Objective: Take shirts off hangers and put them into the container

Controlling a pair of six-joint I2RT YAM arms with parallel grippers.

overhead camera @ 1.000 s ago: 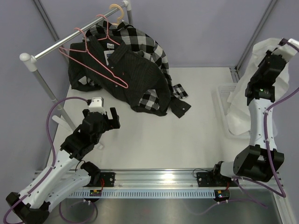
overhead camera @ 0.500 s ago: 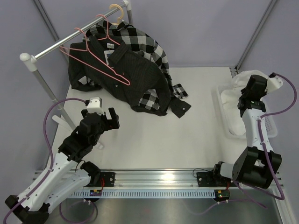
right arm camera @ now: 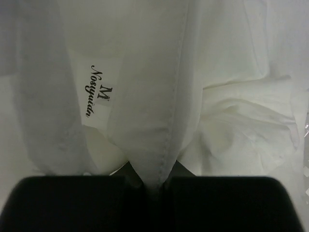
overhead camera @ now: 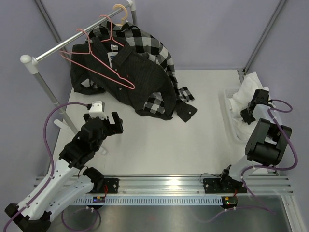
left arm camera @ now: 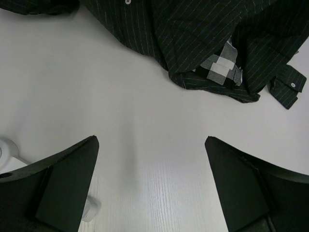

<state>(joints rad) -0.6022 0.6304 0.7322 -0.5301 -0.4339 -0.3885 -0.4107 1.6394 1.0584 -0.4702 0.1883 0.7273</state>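
The left arm is stretching forward from the bench's (overhead camera: 203,130) near-left corner, with the left gripper (overhead camera: 108,124) hovering, jaws spread wide. The right arm is standing folded at the right edge, the right gripper (overhead camera: 247,114) pinching the white shirt (right arm camera: 159,96).

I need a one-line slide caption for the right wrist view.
Right gripper shut on a seam of the white shirt, size label beside it.

The white shirt (right arm camera: 159,82) bears a printed "M" beside script reading roughly "Nosuyuidn".
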